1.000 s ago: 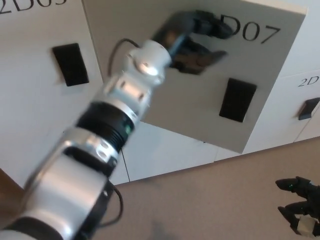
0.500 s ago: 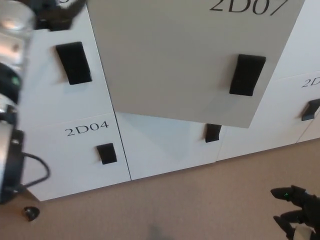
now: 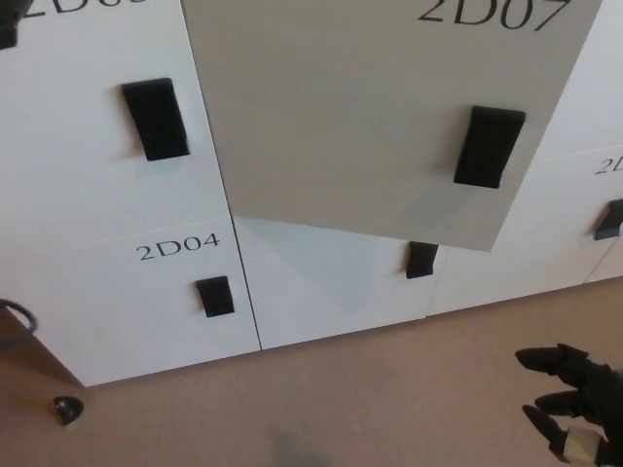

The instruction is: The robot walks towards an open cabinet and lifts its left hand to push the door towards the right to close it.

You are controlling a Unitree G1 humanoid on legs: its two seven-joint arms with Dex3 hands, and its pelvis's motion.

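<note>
- The open door (image 3: 370,117), marked 2D07, stands out from the white cabinet front (image 3: 88,195) — it fills the upper middle.
- Left of the door and lower, the 2D04 panel (image 3: 146,302).
- Below and right of the door, over the tan floor (image 3: 389,399), the right hand (image 3: 574,404) — fingers spread, holding nothing.
- The door's black handle (image 3: 487,146).

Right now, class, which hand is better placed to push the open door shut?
Hard to favour either: the left hand is out of view, and the right hand hangs low, open, well below the door.
</note>
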